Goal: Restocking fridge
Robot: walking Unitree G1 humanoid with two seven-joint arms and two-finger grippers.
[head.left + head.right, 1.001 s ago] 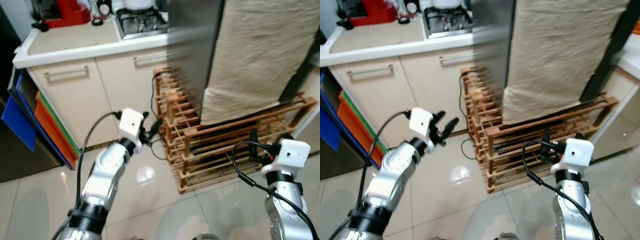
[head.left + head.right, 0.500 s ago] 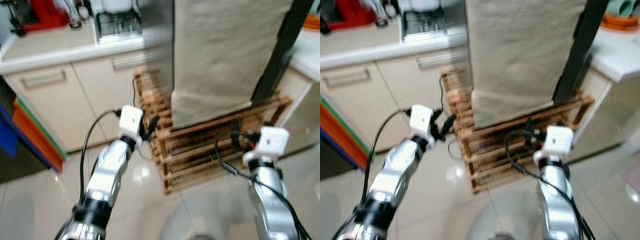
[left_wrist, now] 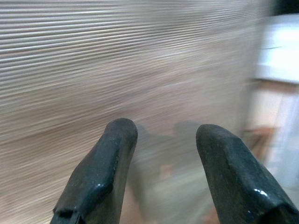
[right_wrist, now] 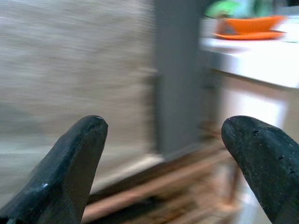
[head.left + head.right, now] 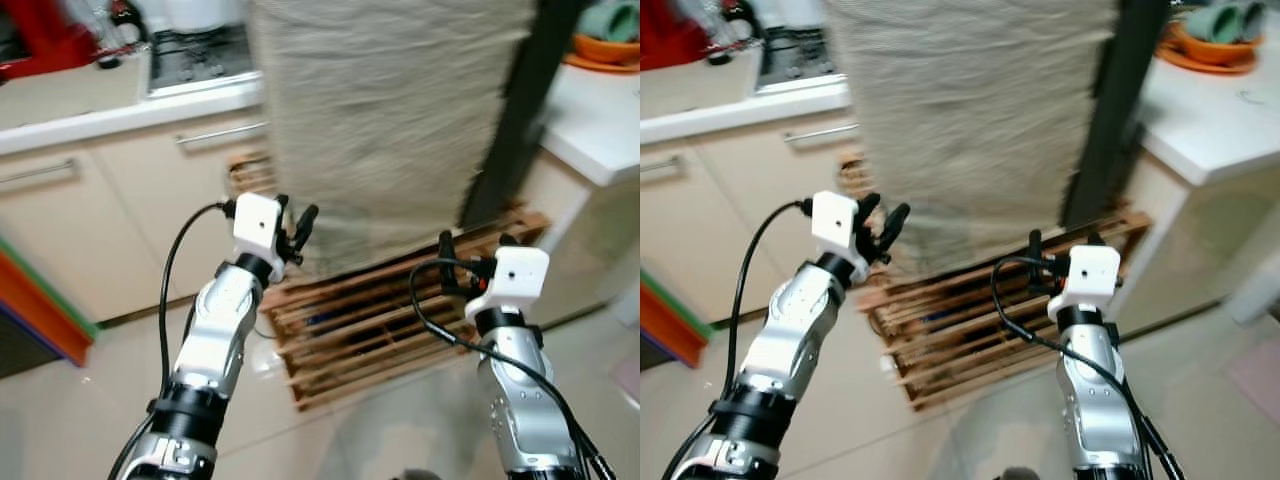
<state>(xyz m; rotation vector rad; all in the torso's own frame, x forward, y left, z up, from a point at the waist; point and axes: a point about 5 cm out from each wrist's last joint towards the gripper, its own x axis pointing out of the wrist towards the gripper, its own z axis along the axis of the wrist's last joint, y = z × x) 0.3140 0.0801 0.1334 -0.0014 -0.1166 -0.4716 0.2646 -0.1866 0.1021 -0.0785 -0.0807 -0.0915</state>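
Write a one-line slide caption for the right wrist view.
Open right gripper faces a beige cloth, wooden rack below.

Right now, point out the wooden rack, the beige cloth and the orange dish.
Wooden rack (image 5: 940, 345): right eye view, on a front slat.
Beige cloth (image 5: 380, 110): left eye view, on the middle of its hanging face.
Orange dish (image 5: 1205, 52): right eye view, on its rim, on the white counter.
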